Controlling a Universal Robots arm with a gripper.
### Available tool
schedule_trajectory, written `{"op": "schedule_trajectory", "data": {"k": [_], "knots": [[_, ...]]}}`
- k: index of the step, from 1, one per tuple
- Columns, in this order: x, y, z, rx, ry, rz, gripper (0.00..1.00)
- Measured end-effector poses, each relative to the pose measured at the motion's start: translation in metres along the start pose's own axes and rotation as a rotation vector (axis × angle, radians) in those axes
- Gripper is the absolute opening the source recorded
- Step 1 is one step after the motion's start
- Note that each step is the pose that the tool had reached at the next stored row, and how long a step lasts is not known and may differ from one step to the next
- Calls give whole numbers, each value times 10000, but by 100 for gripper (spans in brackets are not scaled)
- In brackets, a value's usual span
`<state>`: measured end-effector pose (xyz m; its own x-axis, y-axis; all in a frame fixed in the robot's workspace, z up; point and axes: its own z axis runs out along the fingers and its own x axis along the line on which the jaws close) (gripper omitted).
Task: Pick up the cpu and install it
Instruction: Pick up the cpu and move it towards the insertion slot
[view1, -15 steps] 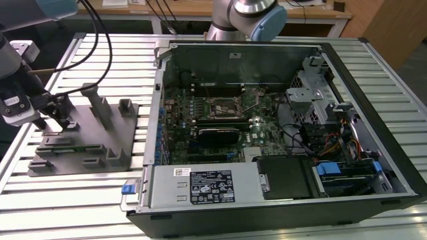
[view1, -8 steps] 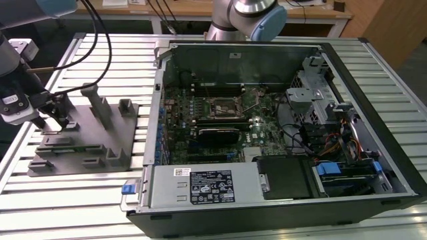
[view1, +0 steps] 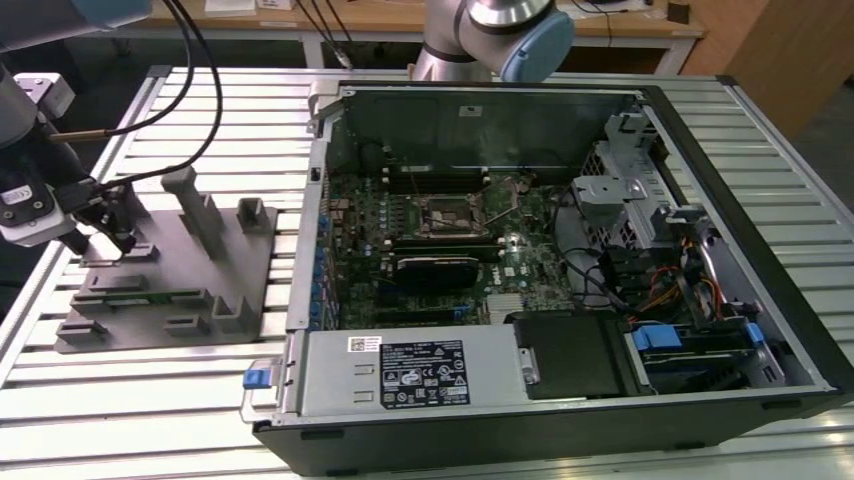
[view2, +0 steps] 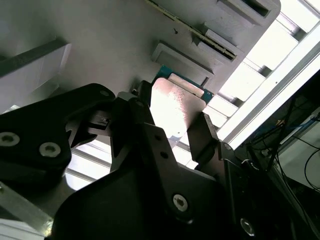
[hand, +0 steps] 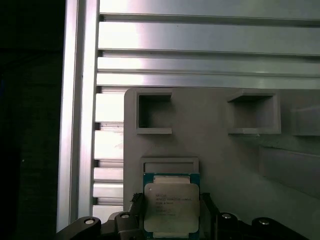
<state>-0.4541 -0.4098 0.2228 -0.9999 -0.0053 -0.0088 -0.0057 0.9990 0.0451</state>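
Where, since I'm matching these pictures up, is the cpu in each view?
Exterior view: too small to tell; gripper over the grey fixture.
First wrist view: cpu held in the gripper, by a fixture pocket.
Second wrist view: cpu gripped, over the fixture.
Shared landmark: the grey fixture.

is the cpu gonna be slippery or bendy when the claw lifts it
Probably stiff: the cpu is a flat metal-topped square. Possibly slippery, since the claw grips only its thin edges. Seems light, being so thin.
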Motion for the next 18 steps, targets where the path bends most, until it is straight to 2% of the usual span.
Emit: {"op": "schedule_trajectory", "data": {"k": [18], "knots": [[0,2,-51,-7,1,0,53]]}}
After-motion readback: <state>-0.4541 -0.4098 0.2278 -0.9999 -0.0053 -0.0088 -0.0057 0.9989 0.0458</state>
